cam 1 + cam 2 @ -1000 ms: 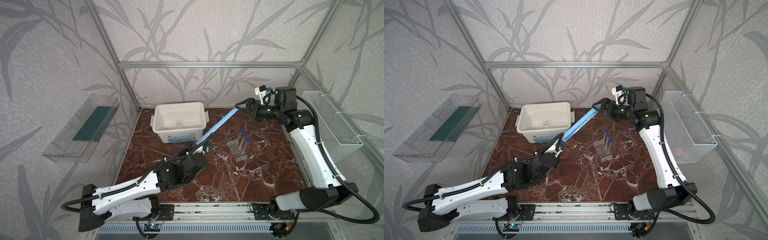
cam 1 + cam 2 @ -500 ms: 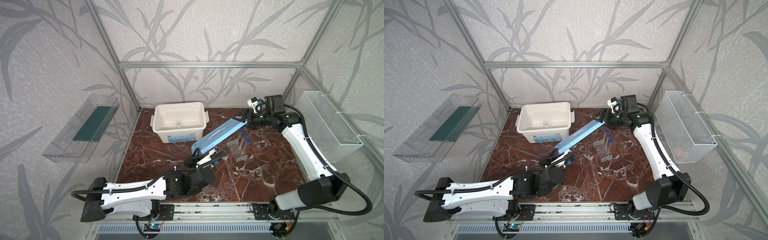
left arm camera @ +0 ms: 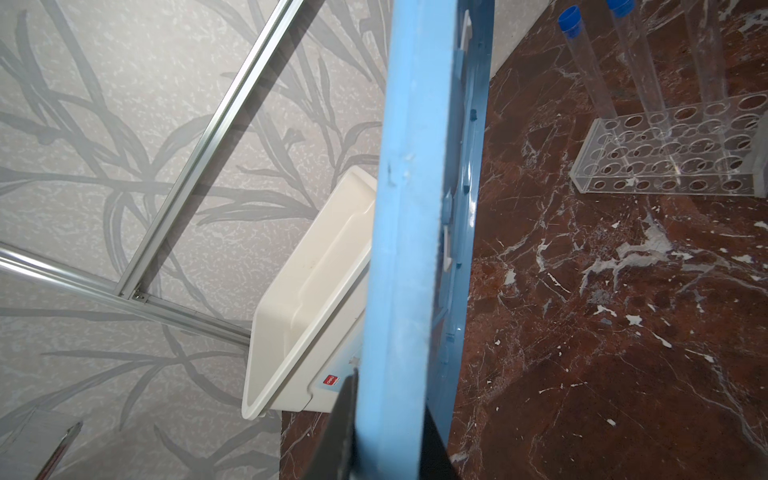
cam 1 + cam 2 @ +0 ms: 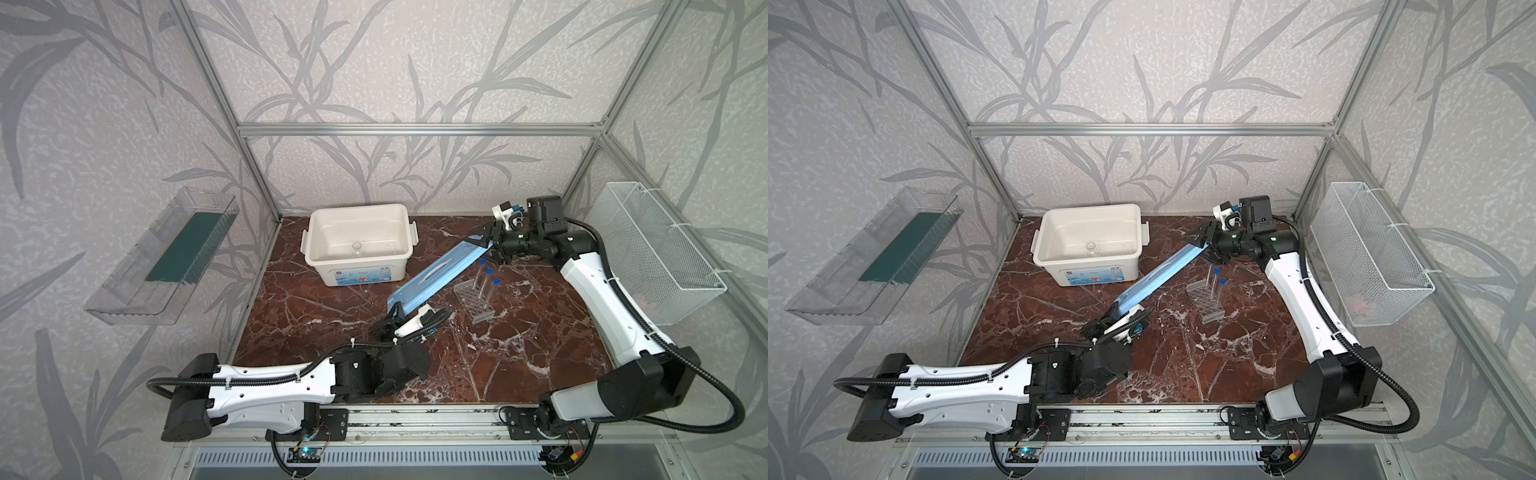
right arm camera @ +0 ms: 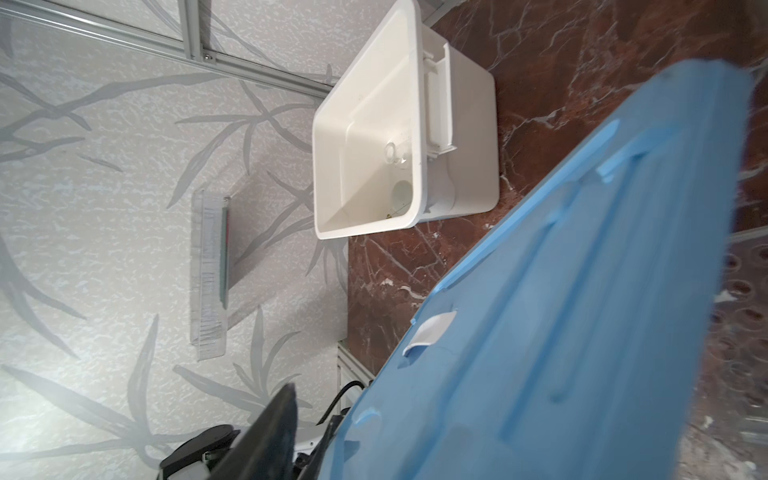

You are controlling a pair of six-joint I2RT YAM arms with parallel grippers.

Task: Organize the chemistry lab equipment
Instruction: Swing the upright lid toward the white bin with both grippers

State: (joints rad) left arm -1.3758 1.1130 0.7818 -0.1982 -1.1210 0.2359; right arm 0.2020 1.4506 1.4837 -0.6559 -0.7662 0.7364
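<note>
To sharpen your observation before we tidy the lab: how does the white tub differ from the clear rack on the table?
The white tub is opaque; the clear rack is see-through. The tub sits back left, the rack right of centre. The tub holds a small glass jar on its floor; the rack holds three blue-capped test tubes standing. Both rest on the marble table.

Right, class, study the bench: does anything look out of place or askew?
Yes. The blue lid is off the white tub, held tilted: the left end effector grips its lower end, its upper end is at the right end effector. It slants close past the racked test tubes.
</note>
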